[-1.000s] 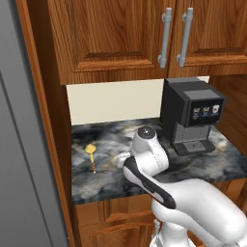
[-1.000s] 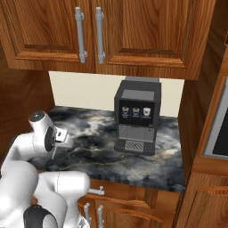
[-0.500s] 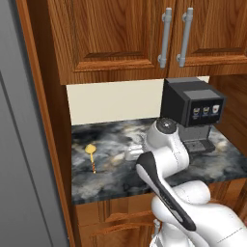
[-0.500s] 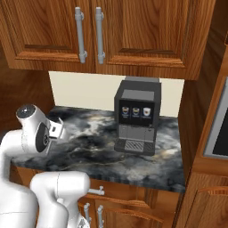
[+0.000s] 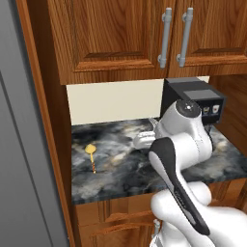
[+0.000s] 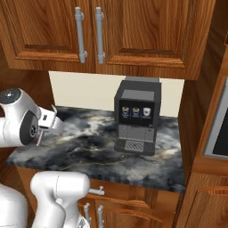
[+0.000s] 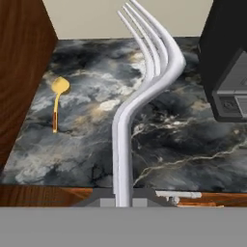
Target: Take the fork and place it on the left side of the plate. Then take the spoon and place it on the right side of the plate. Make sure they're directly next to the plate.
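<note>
Hand view shows my gripper (image 7: 123, 201) closed on the handle end of the fork (image 7: 144, 96), which sticks out ahead of me with its prongs raised over the marble counter (image 7: 169, 149). The spoon (image 7: 57, 99) lies flat near the counter's left edge, beside the wooden side wall. I cannot see the plate anywhere, so my worry is setting the fork down with no plate to line it up against. Held only at its tail, it could also pivot between my fingers, or its prongs could clip the coffee machine (image 6: 136, 116) toward the right end of the counter. Compared with a second ago, my arm has risen and drawn back, toward my base; the spoon has not moved.
</note>
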